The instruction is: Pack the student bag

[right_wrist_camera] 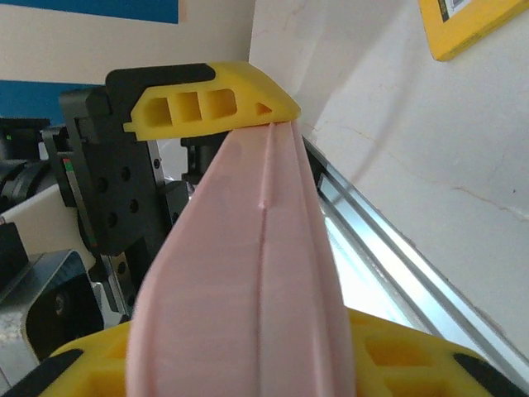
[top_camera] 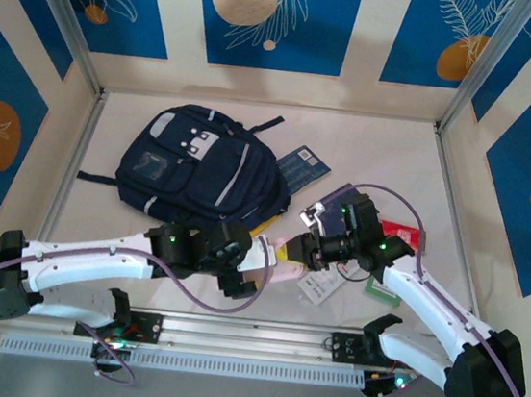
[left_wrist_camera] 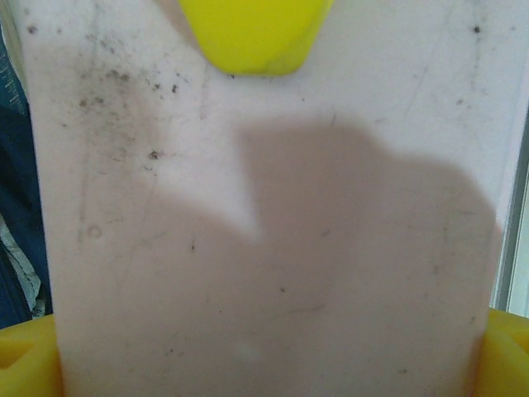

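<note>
At the table's [top_camera: 387, 155] far left, the bag [top_camera: 202, 166] is laid flat. Near the middle, a pink case [left_wrist_camera: 273, 248] is clamped across its width by the left gripper [top_camera: 256, 256] and pinched at its edge by the right gripper [top_camera: 295, 251].

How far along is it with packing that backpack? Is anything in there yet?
Early, it seems. Done: nothing visibly packed. The student bag lies flat, and I cannot tell whether it is open. In hand: a pink case, with the left gripper and right gripper both closed on it, apparently a handover. Left: the blue book beside the bag, a red item and loose cards.
</note>
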### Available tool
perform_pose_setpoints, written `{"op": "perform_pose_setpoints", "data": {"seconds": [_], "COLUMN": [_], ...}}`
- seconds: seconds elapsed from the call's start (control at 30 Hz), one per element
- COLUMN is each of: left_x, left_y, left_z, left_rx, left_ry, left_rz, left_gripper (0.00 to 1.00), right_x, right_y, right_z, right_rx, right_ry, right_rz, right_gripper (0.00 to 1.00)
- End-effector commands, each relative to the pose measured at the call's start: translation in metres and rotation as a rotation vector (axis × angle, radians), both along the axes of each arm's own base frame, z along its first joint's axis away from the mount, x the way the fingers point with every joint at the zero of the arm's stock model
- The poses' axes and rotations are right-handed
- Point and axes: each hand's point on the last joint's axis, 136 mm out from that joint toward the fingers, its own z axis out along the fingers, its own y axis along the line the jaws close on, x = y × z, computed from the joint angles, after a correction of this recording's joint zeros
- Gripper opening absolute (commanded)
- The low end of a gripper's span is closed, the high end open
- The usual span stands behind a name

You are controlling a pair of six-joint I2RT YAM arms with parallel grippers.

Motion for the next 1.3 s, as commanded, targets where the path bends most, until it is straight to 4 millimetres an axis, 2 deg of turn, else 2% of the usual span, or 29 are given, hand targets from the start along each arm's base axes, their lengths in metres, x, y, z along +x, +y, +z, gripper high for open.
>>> {"op": "perform_pose_setpoints", "data": {"seconds": [0.0,0.27,0.4,0.53,0.67,0.73,0.8,0.9,1.07,1.27], "left_x": [0.005,0.012,0.016,0.030,0.074,0.110,0.148,0.193,0.239,0.281], "left_y": [-0.006,-0.006,-0.008,-0.010,0.000,0.013,0.035,0.052,0.046,0.066], "left_z": [0.012,0.027,0.036,0.049,0.060,0.065,0.064,0.050,0.024,-0.008], "left_rx": [-0.018,-0.071,-0.097,-0.135,-0.215,-0.229,-0.177,-0.045,0.063,0.108], "left_ry": [-0.035,-0.056,-0.063,-0.060,0.007,0.066,0.075,0.033,0.003,0.041], "left_rz": [0.005,0.060,0.084,0.139,0.329,0.494,0.694,0.881,0.944,1.070], "left_gripper": [0.85,0.99,1.00,1.00,1.00,1.00,1.00,1.00,1.00,1.00], "right_x": [-0.007,0.003,0.014,0.029,0.038,0.042,0.045,0.048,0.050,0.052], "right_y": [-0.001,-0.018,-0.034,-0.058,-0.081,-0.091,-0.098,-0.103,-0.103,-0.103], "right_z": [-0.001,0.004,0.003,-0.010,-0.023,-0.025,-0.023,-0.021,-0.024,-0.022], "right_rx": [0.001,0.050,0.042,-0.059,-0.200,-0.254,-0.285,-0.299,-0.283,-0.263], "right_ry": [0.042,0.049,0.046,0.026,-0.029,-0.069,-0.100,-0.133,-0.129,-0.144], "right_rz": [0.000,-0.097,-0.184,-0.325,-0.440,-0.491,-0.527,-0.557,-0.554,-0.560], "right_gripper": [0.33,0.25,0.25,0.25,0.25,0.25,0.25,0.25,0.25,0.25]}}
